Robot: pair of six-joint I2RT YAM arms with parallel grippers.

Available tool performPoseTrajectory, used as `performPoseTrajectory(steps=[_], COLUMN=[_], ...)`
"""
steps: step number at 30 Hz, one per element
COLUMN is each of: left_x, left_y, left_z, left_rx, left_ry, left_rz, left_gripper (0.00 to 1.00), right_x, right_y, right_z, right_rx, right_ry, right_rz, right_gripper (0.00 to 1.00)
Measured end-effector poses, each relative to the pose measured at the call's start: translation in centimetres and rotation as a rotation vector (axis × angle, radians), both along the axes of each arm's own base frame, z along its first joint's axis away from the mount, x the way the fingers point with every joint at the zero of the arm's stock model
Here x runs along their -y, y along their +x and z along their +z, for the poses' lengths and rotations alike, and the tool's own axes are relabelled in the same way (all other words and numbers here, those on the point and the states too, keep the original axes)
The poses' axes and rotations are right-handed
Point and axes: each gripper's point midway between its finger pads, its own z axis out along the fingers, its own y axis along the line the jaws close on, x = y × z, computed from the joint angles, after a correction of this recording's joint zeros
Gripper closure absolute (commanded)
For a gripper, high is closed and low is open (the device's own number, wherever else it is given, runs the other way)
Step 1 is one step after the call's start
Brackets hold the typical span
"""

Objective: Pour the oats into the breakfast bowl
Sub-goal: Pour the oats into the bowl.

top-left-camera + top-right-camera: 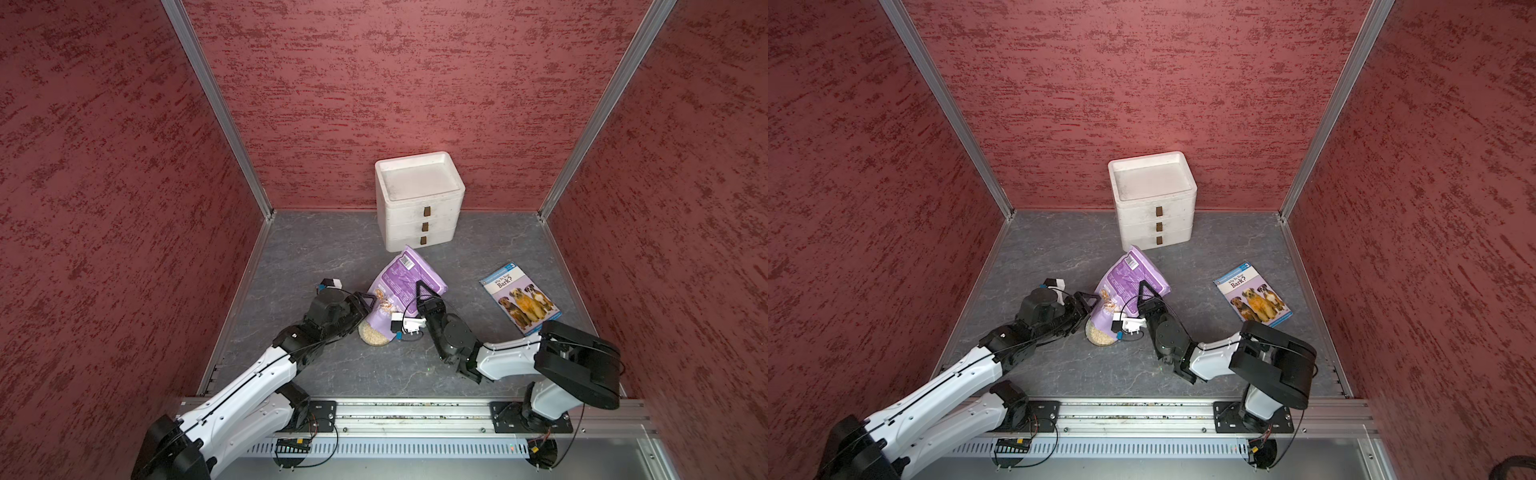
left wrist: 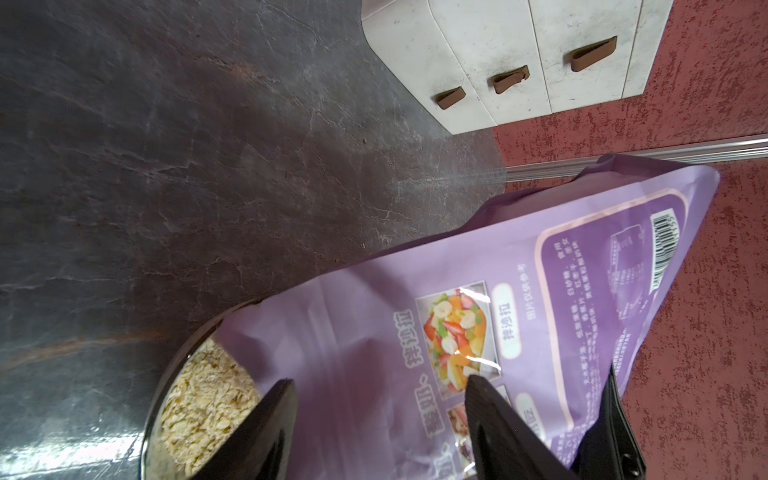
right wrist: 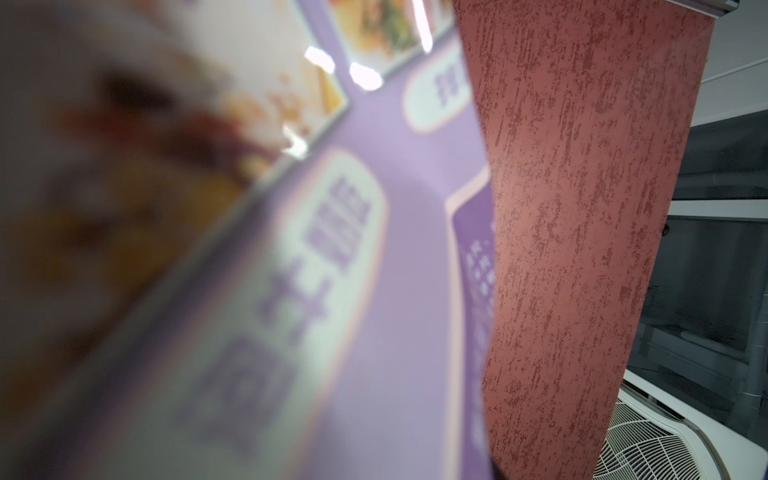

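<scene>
The lilac-purple pouch (image 1: 405,276) (image 1: 1133,272) hangs tilted, barcode end up and mouth down over the breakfast bowl (image 1: 369,343) (image 2: 164,374). Pale oats (image 1: 374,332) (image 2: 199,407) lie in the bowl. My right gripper (image 1: 423,293) (image 1: 1144,291) is shut on the pouch's right edge; one of its fingers (image 2: 611,415) shows in the left wrist view. The right wrist view is mostly filled by the blurred pouch (image 3: 395,249). My left gripper (image 1: 368,301) (image 2: 378,380) is partly shut on the pouch's lower left, its fingertips wide apart with the pouch between them near the mouth.
A white foam drawer box (image 1: 419,203) stands at the back against the red wall. A dog-picture book (image 1: 519,297) lies flat on the right. Red walls close in three sides; the arms' metal rail (image 1: 415,411) runs along the front.
</scene>
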Motion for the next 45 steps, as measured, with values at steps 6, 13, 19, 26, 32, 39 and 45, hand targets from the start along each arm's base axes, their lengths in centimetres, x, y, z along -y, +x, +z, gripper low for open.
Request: performPoseTrajectory(steps=[6, 13, 19, 26, 32, 39, 45], left_x=[-0.1, -0.1, -0.1, -0.1, -0.1, -0.2, -0.2], left_y=[-0.1, -0.1, -0.1, -0.1, -0.1, -0.1, -0.1], left_z=[0.5, 0.6, 0.6, 0.6, 0.9, 1.1, 1.1], left_rx=[0.016, 0.018, 0.018, 0.017, 0.025, 0.031, 0.029], left_ry=[-0.010, -0.011, -0.012, -0.014, -0.020, -0.023, -0.025], left_rz=[0.001, 0.001, 0.001, 0.003, 0.003, 0.005, 0.010], left_gripper=[0.32, 0.32, 0.32, 0.31, 0.31, 0.31, 0.31], right_x=[0.5, 0.9, 1.2, 2.2, 2.7, 3.1, 3.0], right_y=[0.3, 0.4, 0.4, 0.0, -0.2, 0.6, 1.1], right_z=[0.0, -0.2, -1.7, -2.7, -3.8, -3.9, -3.3], right_rx=[-0.015, -0.036, -0.108, -0.200, -0.261, -0.222, -0.177], right_ry=[0.042, 0.094, 0.108, 0.146, 0.162, 0.134, 0.117], right_rz=[-0.025, -0.041, -0.053, -0.067, -0.087, -0.119, -0.133], right_gripper=[1.00, 1.00, 1.00, 1.00, 1.00, 1.00, 1.00])
